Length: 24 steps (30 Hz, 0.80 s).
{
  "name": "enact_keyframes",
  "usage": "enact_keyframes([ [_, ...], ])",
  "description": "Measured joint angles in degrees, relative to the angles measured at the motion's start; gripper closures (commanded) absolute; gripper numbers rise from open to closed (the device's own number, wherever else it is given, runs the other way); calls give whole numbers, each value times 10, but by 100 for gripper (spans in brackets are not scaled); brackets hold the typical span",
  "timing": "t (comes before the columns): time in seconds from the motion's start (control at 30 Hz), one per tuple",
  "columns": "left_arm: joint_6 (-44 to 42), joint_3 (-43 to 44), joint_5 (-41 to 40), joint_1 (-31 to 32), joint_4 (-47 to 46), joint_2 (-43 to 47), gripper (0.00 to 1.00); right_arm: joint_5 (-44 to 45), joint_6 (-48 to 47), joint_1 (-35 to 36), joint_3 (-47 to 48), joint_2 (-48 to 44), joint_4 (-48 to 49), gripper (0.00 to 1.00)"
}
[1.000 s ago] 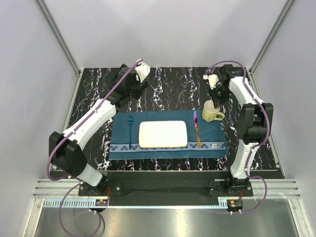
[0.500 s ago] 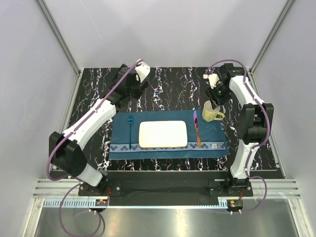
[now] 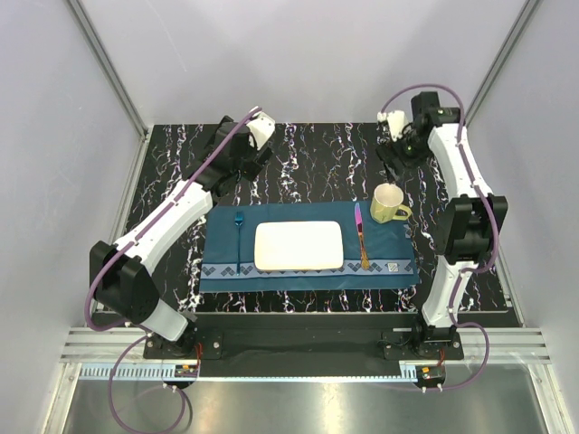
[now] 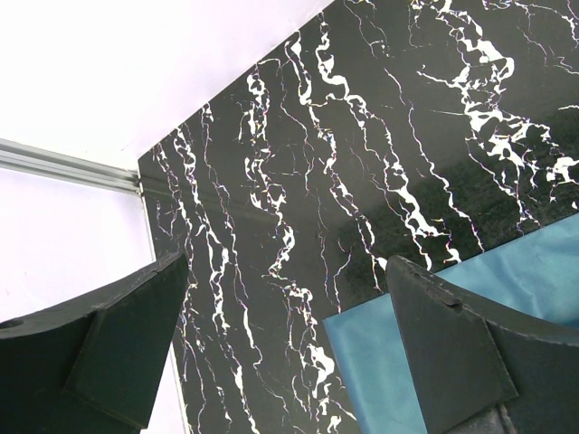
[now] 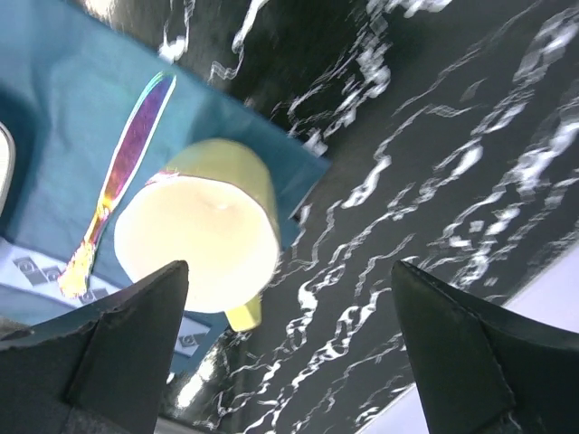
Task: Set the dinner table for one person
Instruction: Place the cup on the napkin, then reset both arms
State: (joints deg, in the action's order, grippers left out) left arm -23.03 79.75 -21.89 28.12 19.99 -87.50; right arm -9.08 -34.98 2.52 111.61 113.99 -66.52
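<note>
The dinner table [image 3: 317, 154] is black with white veins. On it lies a teal placemat [image 3: 226, 262] carrying a white rectangular plate [image 3: 298, 246], a blue fork [image 3: 239, 237] to its left and a purple-and-gold knife [image 3: 361, 237] to its right. A yellow mug [image 3: 389, 203] stands upright on the mat's far right corner. My right gripper [image 3: 394, 165] hangs open behind and above the mug [image 5: 199, 240], touching nothing. My left gripper [image 3: 233, 170] hovers open and empty over bare table [image 4: 362, 136] just behind the mat's far left corner [image 4: 507, 298].
White enclosure walls with metal frame rails [image 3: 109, 72] surround the table on three sides. The knife [image 5: 118, 181] and the mat [image 5: 54, 136] show in the right wrist view, with dark tabletop [image 5: 434, 136] beyond the mug.
My right gripper has opened, let go of the yellow mug and drawn up and back from it. The mug stays on the mat. The left arm has not moved.
</note>
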Motion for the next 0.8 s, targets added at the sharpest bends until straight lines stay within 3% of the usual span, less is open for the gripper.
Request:
enact_keyframes([
  [0.23, 5, 2, -3, -1, 1, 0, 1, 68, 56, 0, 187, 8, -2, 0],
  [0.43, 39, 62, -9, -23, 11, -23, 1, 172, 167, 0, 493, 76, 70, 0],
  [0.6, 75, 132, -19, -47, 15, -44, 1, 181, 275, 0, 511, 49, 153, 0],
  [0.8, 122, 209, -27, -51, 28, -63, 1, 116, 388, 0, 557, 52, 180, 0],
])
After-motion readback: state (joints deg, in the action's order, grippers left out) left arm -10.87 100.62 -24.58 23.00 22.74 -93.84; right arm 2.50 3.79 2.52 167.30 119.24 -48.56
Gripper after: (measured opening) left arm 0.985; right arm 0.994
